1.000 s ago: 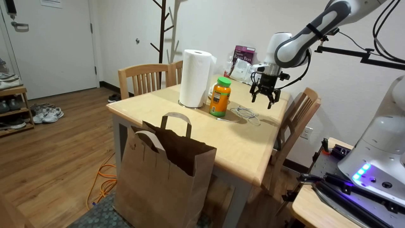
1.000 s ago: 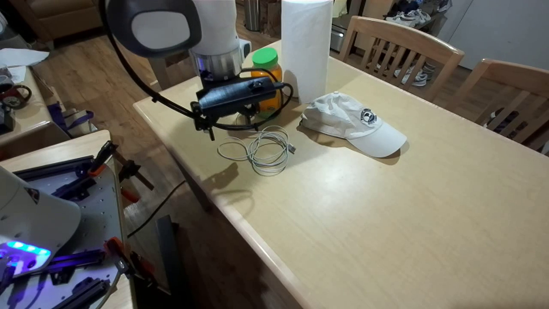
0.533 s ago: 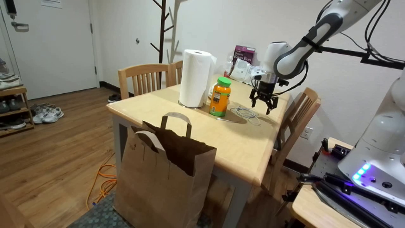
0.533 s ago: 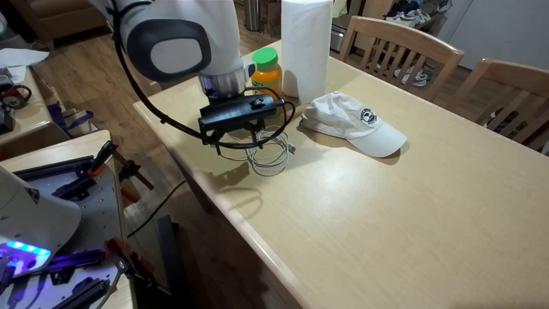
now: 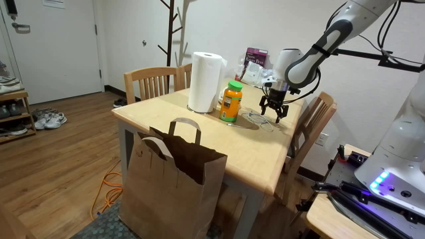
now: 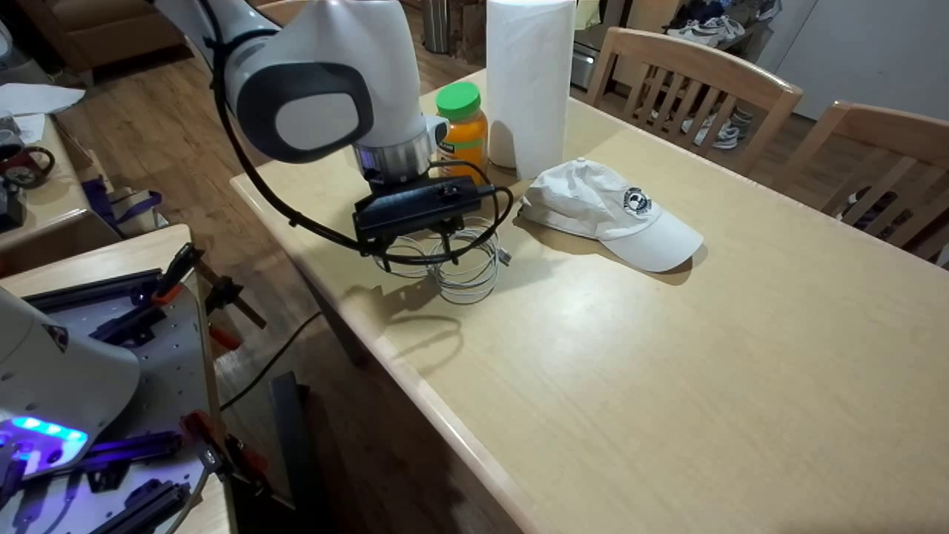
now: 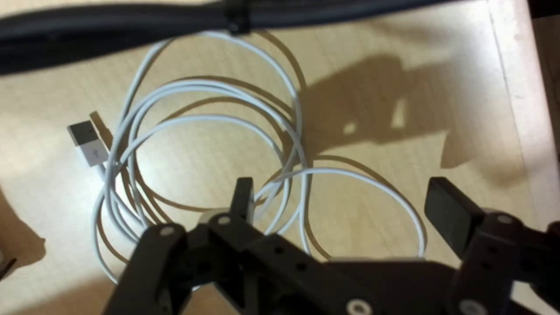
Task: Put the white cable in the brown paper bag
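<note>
White USB cable (image 7: 302, 173): lies in loose loops on the bench (image 6: 667, 386), just beside the green-lidded jar (image 5: 231, 103).
Your jaws: spread wide, holding nothing, above the cable and near the jar.
Pinch: straddle several strands, down near the bench, or you may lose such thin cord.
Lift: go high; a trailing end may catch the jar.
Brown paper bag (image 5: 166, 189): past the jar, mouth open.

Glare on tbl (image 6: 586, 334), dim flr (image 6: 400, 452) below, wrist-view shadows distinct.
</note>
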`<control>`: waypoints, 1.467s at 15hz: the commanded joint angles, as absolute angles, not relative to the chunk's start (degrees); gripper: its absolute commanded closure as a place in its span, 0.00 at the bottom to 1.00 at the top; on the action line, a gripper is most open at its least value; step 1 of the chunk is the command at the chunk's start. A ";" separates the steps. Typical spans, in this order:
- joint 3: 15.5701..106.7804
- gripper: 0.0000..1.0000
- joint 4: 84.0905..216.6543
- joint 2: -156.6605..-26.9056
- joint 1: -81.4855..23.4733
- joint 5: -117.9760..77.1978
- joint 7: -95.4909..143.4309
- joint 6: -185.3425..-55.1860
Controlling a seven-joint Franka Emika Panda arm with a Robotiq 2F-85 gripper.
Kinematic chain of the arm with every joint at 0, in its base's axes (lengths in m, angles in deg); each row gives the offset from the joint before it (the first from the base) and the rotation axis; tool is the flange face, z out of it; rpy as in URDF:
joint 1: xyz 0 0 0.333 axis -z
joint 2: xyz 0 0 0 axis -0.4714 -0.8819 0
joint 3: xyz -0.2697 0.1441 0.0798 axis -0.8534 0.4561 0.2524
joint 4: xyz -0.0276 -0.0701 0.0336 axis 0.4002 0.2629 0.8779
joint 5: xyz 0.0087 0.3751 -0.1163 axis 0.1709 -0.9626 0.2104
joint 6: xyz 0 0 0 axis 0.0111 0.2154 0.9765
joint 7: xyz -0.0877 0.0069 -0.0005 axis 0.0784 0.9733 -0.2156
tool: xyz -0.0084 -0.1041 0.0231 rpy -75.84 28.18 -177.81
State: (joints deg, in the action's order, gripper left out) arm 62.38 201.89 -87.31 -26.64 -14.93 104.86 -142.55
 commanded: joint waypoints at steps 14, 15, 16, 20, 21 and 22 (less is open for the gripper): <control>68.19 0.74 201.35 -88.66 -20.88 -18.35 105.88 -144.69; 68.55 0.80 201.43 -88.38 -20.49 -19.28 106.41 -144.80; 68.56 0.87 201.45 -88.10 -20.48 -19.42 106.47 -144.74; 68.88 1.00 201.81 -86.28 -20.34 -21.20 106.79 -144.79; 69.00 1.00 201.94 -85.41 -20.40 -21.65 107.00 -144.85; 69.15 1.00 201.88 -84.91 -20.41 -22.31 107.30 -144.69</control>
State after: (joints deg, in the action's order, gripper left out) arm 67.61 200.54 -87.70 -21.74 -19.51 104.97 -143.49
